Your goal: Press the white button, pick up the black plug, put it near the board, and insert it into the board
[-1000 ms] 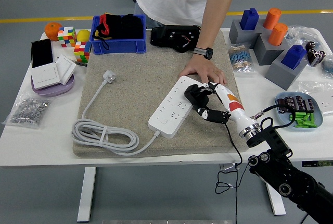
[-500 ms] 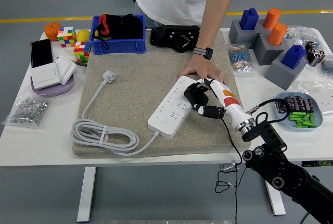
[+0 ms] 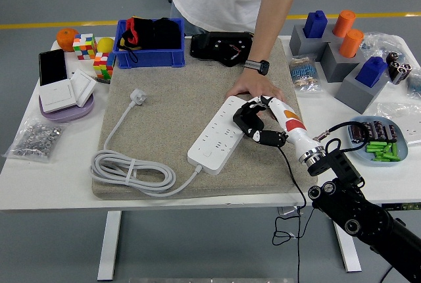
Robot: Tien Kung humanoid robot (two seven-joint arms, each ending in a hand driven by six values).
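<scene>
A white power strip lies slantwise on the beige mat. Its round button is at the near end. My right hand hangs over the strip's far right end, black fingers curled around a black plug that is hard to tell apart from them. A thin black cable runs from the hand over the table's front edge. A person's hand lies flat on the mat just behind the strip's far end, close to my fingers. My left hand is out of the picture.
The strip's white cord lies coiled at the mat's front left, its white plug further back. On the back part of the mat are a blue bin and a black device. A tray of small parts is at the right.
My right hand has moved slightly over the strip's far end, and the forearm has swung in closer. The person's hand has stayed put.
</scene>
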